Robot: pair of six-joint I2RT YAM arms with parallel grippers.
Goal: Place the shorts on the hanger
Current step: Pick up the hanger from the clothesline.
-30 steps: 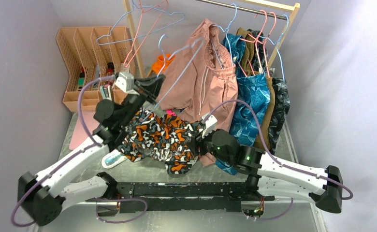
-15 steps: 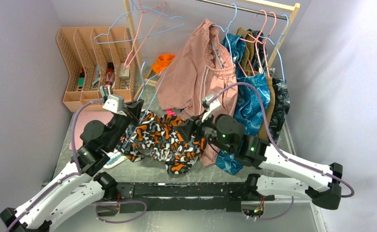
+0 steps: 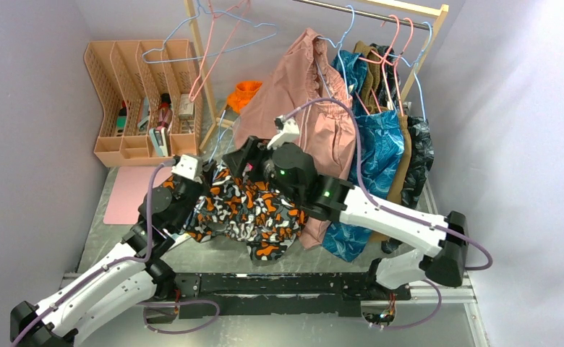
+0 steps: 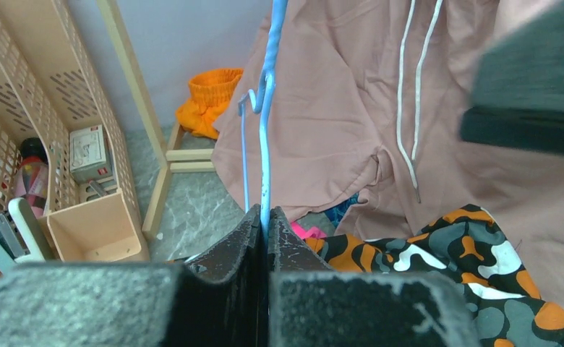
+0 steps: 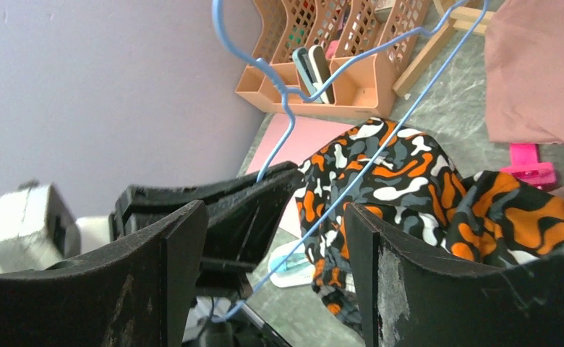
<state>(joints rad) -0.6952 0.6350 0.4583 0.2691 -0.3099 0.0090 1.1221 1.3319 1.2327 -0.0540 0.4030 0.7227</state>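
The left gripper (image 4: 266, 217), jaws clamped on the hanger (image 4: 267, 130), has dropped beside the shorts (image 3: 257, 213) heaped mid-table (image 3: 98, 242), while the right gripper (image 5: 272, 217) has swung over with jaws apart, likely readying to take the hanger.

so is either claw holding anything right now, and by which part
The left claw is shut on the light-blue hanger, pinching one thin wire of its frame. The right claw is open and holds nothing.

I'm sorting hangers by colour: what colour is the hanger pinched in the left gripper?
Light blue. The hanger shows best in the right wrist view.
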